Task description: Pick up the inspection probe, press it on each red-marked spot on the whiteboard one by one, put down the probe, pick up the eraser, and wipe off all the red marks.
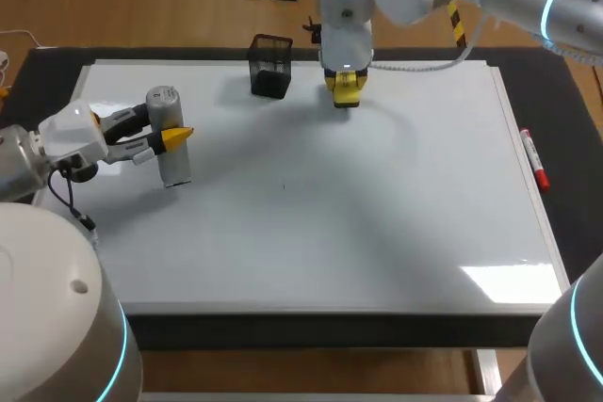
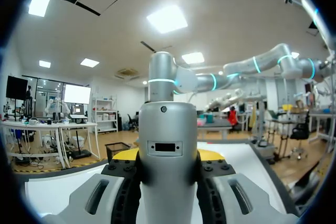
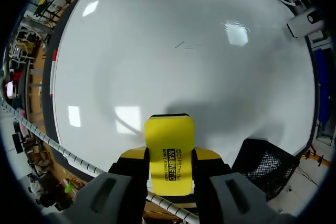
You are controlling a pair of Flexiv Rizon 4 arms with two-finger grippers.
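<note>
The silver cylindrical probe (image 1: 168, 143) is held upright at the left of the whiteboard (image 1: 377, 204), its lower end well above the board's surface. My left gripper (image 1: 179, 136) is shut on its middle from the side. In the left wrist view the probe (image 2: 164, 150) fills the gap between the yellow tips of the left gripper (image 2: 167, 157). My right gripper (image 1: 346, 85) is shut on the yellow eraser (image 1: 348, 93) at the back middle of the board. The eraser (image 3: 169, 150) juts ahead of the right gripper (image 3: 169, 163), close over the board. I see no red marks, only a faint grey smudge (image 3: 186, 44).
A black mesh holder (image 1: 270, 65) stands at the back of the board, just left of the eraser, and shows beside the right gripper as the mesh holder (image 3: 268, 166). A red marker (image 1: 533, 159) lies along the board's right edge.
</note>
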